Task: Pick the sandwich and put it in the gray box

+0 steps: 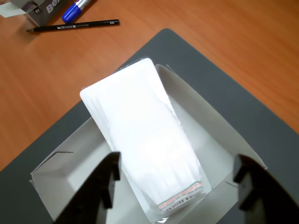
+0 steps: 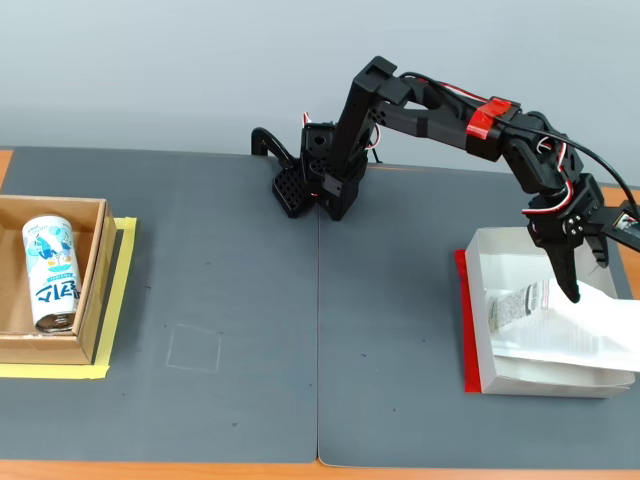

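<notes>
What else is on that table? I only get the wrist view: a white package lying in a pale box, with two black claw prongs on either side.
Observer: In the fixed view, a brown cardboard box sits at the far left of the dark mat, well apart from the gray box.
Operator: Is anything in that brown one?
Observer: Yes, a blue-and-white drink can lies on its side inside it.
Operator: Does my pale box have any colour on it?
Observer: A red strip runs along its left side, as the fixed view shows it.
</notes>
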